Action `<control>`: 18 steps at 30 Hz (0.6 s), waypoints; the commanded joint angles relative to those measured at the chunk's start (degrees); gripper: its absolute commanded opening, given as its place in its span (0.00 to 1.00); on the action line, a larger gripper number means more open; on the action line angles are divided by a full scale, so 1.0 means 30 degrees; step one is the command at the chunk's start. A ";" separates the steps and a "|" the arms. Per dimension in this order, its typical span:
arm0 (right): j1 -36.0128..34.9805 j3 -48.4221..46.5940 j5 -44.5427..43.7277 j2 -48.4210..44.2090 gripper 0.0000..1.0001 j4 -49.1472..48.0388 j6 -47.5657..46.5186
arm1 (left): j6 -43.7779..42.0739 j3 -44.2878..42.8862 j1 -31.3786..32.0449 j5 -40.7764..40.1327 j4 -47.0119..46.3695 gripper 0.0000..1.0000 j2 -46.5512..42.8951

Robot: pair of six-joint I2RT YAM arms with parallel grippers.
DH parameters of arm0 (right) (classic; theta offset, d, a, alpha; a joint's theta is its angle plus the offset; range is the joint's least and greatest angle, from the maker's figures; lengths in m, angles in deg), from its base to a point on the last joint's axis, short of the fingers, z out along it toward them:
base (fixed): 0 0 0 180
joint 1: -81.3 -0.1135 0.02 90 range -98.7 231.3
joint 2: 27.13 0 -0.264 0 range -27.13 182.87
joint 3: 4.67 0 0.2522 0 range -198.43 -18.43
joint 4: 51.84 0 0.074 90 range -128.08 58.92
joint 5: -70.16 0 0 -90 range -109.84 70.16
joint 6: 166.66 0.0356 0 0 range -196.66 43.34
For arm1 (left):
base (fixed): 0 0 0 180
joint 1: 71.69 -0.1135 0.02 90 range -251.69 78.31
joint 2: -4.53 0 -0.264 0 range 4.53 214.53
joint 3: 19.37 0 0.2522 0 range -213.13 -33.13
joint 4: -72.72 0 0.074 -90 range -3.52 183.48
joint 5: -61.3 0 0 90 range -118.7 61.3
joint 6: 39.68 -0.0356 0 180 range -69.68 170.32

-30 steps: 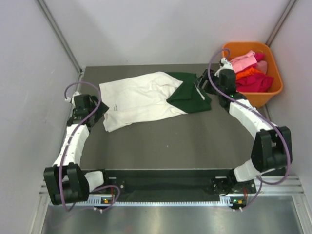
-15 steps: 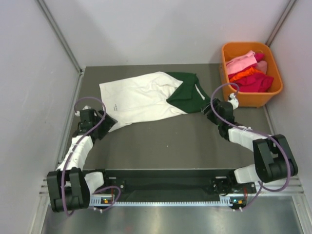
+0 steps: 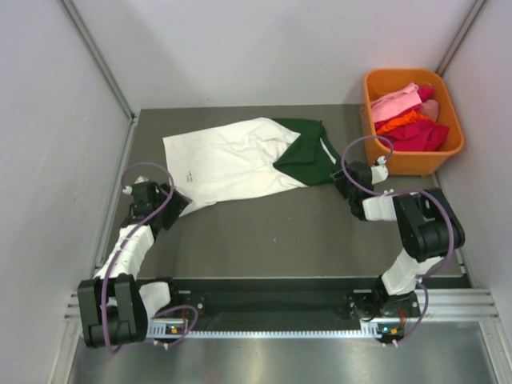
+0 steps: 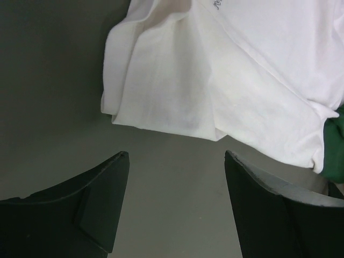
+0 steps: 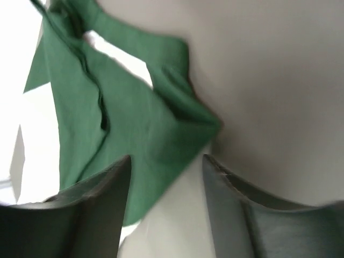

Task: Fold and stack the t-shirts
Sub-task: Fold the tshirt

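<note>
From above: a cream-white cloth t-shirt (image 3: 228,160) lies rumpled at the far left of the dark tabletop (image 3: 272,232). Its right end is dark green, beside an orange plastic basket (image 3: 412,164) of clothes.

Left wrist: the left end effector (image 4: 176,161) hangs wide open and empty, just short of the white hem.

Right wrist: the right end effector (image 5: 166,161), open and empty, faces a green corner. A careless pinch here could drag the whole shirt along.
</note>
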 commanded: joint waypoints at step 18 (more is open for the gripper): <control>-0.0752 0.0240 -0.6397 -0.4297 0.00 0.4779 -0.0795 | 0.1428 0.1170 -0.0009 -0.3203 0.0144 0.75 -0.1554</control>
